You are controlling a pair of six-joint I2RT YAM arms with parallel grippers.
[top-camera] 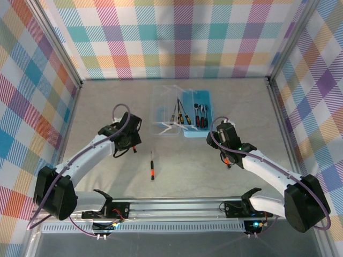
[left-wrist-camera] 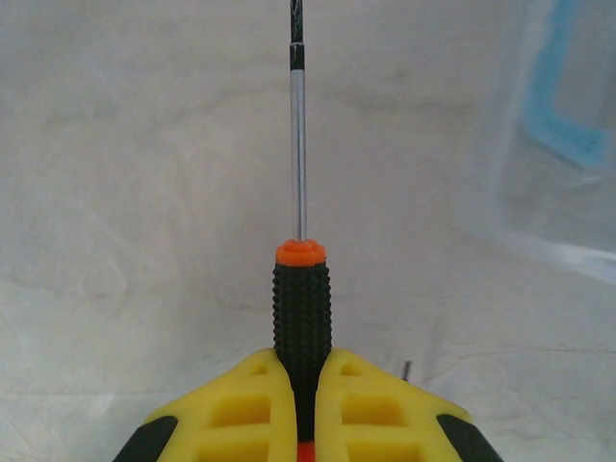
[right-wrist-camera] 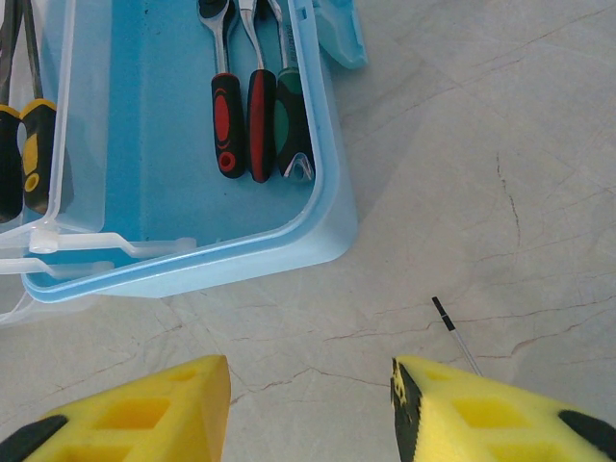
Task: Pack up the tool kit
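Marble tabletop; left claw grips black-orange screwdriver.

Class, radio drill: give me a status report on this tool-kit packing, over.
Left gripper shut on black-and-orange-handled screwdriver. Right gripper open near light-blue plastic box, clear lid open. Loose screwdriver on table. Nothing blocking box.

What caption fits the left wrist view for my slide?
Left gripper shut on a black-and-orange screwdriver, shaft pointing ahead across the table, clear lid at right.
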